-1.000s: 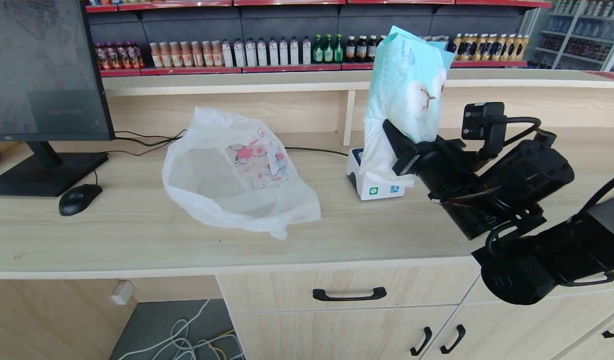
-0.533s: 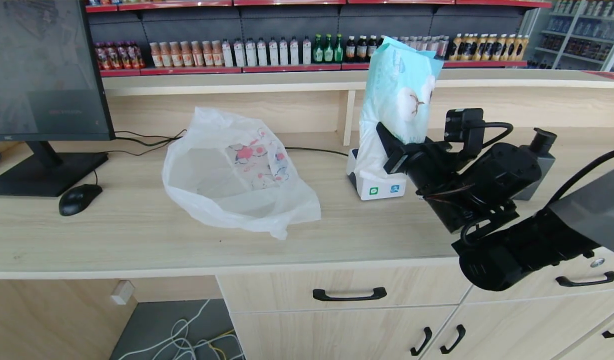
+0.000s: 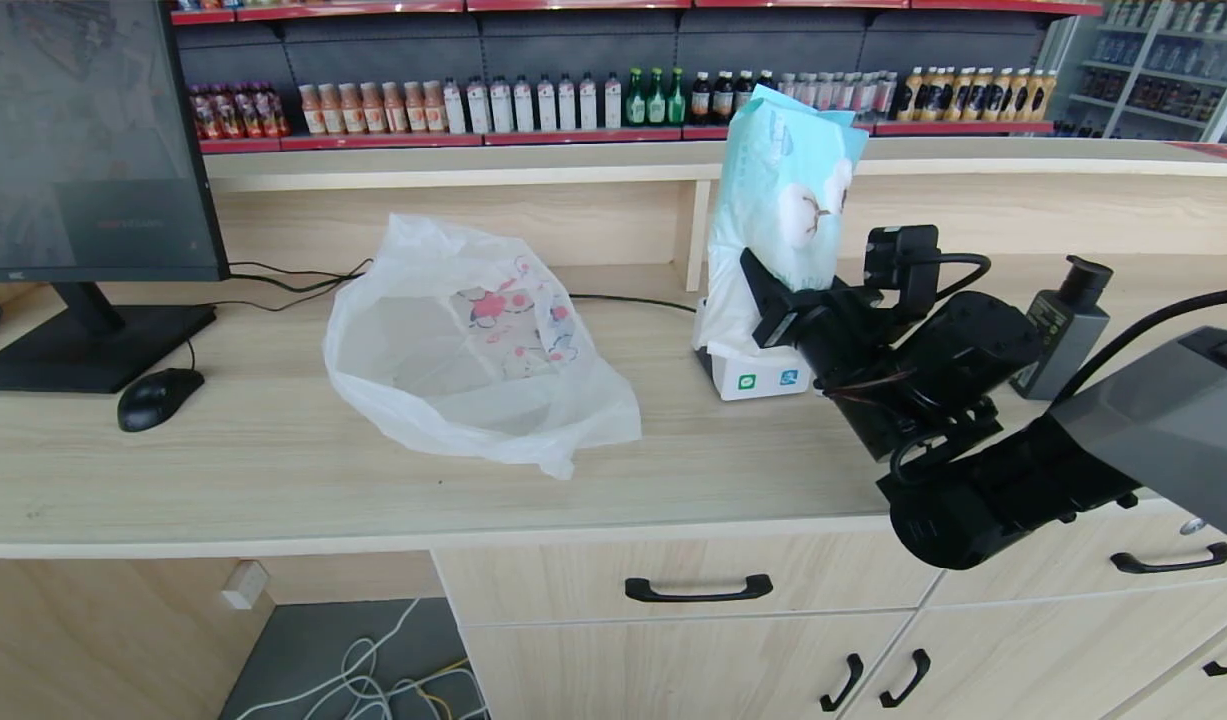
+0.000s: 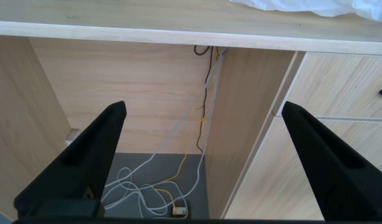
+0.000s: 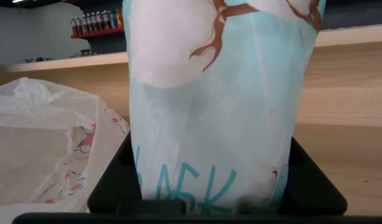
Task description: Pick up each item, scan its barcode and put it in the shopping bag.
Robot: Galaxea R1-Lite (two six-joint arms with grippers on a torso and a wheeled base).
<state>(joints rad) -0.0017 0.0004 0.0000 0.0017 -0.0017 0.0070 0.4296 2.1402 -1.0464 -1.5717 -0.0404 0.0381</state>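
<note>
1. Where the counter (image 3: 273,460) runs toward its back right part, the right gripper (image 3: 768,295) is clamped on the lower half of a pale blue tissue pack (image 3: 788,190), one finger on either side.
2. The pack stands close to upright, long axis vertical, its top leaning slightly toward the right end (cotton-print face toward the robot).
3. Its lower end sits at the top of a white scanner box (image 3: 763,380); whether they touch cannot be told.
4. The shopping bag (image 3: 473,350), white and translucent, lies crumpled mid-counter with its mouth open, well apart from the pack.
5. A grey bottle (image 3: 1058,330) with a black cap stands upright nearer the right end.
6. A monitor (image 3: 83,140) and a mouse (image 3: 158,398) sit at the left end.
7. The left gripper (image 4: 202,109) hangs below the counter's front edge, fingers wide apart and holding nothing (loose cables lie on the floor beyond).
</note>
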